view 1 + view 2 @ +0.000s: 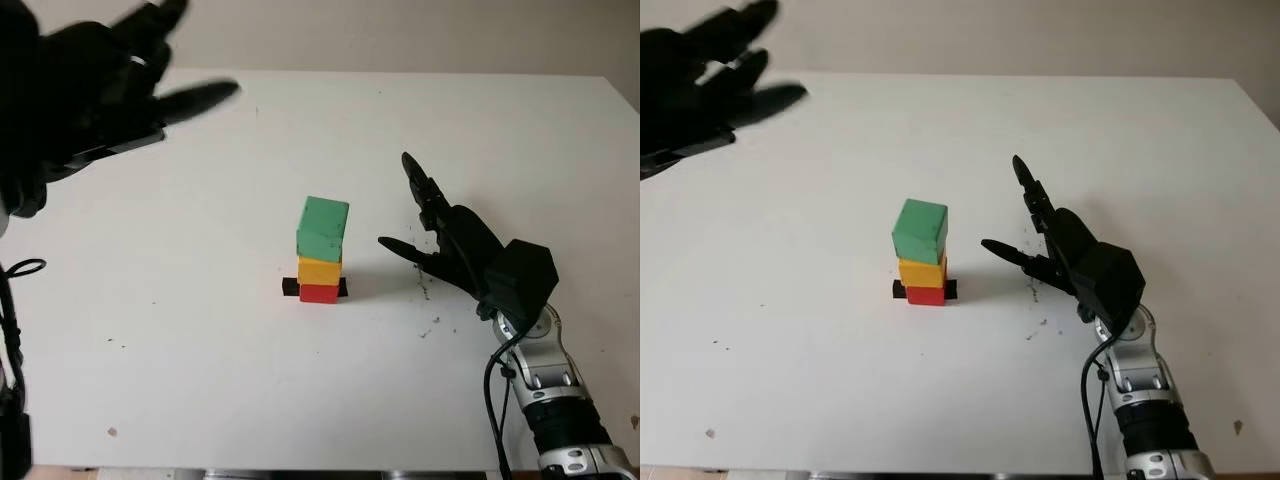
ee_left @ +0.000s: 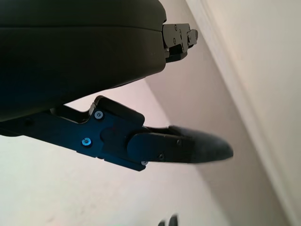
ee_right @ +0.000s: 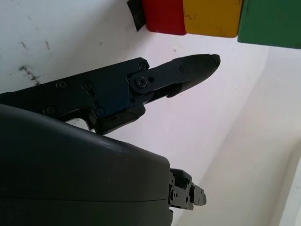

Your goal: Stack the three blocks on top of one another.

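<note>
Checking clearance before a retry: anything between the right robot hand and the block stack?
Nothing visible. The right robot hand is open beside the stack, bare white table between them. Green block sits on yellow block, on red block.

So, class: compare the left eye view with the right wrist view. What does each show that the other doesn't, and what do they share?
Left eye alone: the left hand, open, raised over the table's far left; the whole white table; the right forearm. Right wrist alone: a close look at the right hand's shell and one finger reaching toward the stack. Shared: red block at the base, yellow block, green block, black tape, the open right hand.
</note>
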Tool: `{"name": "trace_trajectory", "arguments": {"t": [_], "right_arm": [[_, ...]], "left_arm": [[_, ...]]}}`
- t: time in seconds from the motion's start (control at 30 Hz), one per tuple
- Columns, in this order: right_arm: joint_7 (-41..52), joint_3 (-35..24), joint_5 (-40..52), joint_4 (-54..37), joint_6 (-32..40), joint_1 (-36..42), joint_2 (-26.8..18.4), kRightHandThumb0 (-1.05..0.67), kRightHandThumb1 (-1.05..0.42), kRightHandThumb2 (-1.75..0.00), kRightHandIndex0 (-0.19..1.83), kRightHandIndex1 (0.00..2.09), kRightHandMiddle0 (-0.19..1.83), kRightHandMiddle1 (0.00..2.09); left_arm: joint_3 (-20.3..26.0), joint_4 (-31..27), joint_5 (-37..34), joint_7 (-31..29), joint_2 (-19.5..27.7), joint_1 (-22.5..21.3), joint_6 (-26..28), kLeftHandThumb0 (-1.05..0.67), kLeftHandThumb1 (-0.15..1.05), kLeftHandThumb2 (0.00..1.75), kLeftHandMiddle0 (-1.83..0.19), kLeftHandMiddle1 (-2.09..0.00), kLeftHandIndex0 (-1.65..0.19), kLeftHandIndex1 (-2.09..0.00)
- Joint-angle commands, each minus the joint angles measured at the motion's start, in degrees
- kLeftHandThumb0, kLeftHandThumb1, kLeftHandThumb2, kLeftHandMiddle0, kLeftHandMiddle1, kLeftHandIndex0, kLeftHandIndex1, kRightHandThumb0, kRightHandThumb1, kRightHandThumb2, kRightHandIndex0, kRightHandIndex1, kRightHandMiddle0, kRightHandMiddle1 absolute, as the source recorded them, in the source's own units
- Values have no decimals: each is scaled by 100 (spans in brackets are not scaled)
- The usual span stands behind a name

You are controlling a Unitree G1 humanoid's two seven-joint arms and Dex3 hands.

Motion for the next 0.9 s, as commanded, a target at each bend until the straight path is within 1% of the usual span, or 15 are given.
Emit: {"name": "trace_trajectory", "arguments": {"t": [0.0, 0.1, 0.17, 0.23, 0.27, 0.33, 0.4, 0.47, 0.57, 0.67, 0.77, 0.87], "right_arm": [[-49, -64, -5, 77, -135, -108, -47, -74, -105, -11, -18, 5, -8, 6], [-104, -61, -34, 213, -232, -181, -20, -73, -105, -14, -16, 6, -7, 6], [-139, -74, -5, 303, -294, -225, 24, -73, -105, -17, -15, 6, -6, 6], [-172, -79, 11, 358, -339, -248, 48, -73, -105, -19, -14, 6, -5, 7], [-242, -83, -1, 324, -293, -235, 81, -73, -105, -19, -14, 6, -5, 7], [-438, -104, 4, 300, -250, -206, 210, -72, -105, -23, -12, 7, -3, 7], [-580, -115, 22, 316, -246, -183, 320, -71, -105, -25, -12, 7, -2, 7], [-691, -118, 27, 324, -167, -167, 415, -71, -105, -29, -12, 6, -4, 6], [-863, -101, -36, 387, -118, -166, 519, -76, -105, -34, -13, 6, -6, 5], [-1003, -88, -117, 406, -41, -176, 557, -77, -105, -39, -13, 6, -6, 5], [-1121, -83, -171, 416, -37, -169, 587, -75, -105, -43, -13, 6, -6, 5], [-1153, -82, -160, 373, -44, -128, 599, -73, -105, -45, -13, 5, -7, 5]], "left_arm": [[58, 279, 132, 285, -410, 495, -764, -75, 105, 52, 14, -5, 4, -8], [-253, 1008, 475, 575, -749, 1080, -2368, -74, 105, 53, 14, -5, 6, -6], [-445, 1586, 624, 714, -994, 1298, -3344, -69, 105, 52, 13, -6, 10, -4], [-539, 1981, 684, 776, -1103, 1377, -3986, -65, 105, 54, 11, -7, 11, -3], [-661, 2263, 820, 816, -1140, 1499, -4475, -64, 105, 54, 10, -7, 11, -3], [-1028, 2848, 1238, 996, -1243, 1900, -5353, -60, 105, 60, 13, -5, 12, -3], [-1220, 3313, 1390, 1115, -1376, 2116, -5990, -58, 105, 63, 16, -4, 14, -2], [-1306, 3680, 1360, 1164, -1525, 2225, -6483, -60, 105, 66, 18, -3, 17, -2], [-1365, 4077, 1120, 1143, -1817, 2316, -6971, -60, 105, 69, 19, 0, 19, -1], [-1351, 4240, 932, 1158, -1987, 2346, -7141, -61, 105, 70, 19, 0, 19, 0], [-1302, 4277, 732, 1227, -2167, 2388, -7147, -68, 105, 69, 19, 0, 19, 0], [-1295, 4283, 638, 1235, -2246, 2415, -7203, -72, 105, 69, 19, 0, 19, 0]]}}
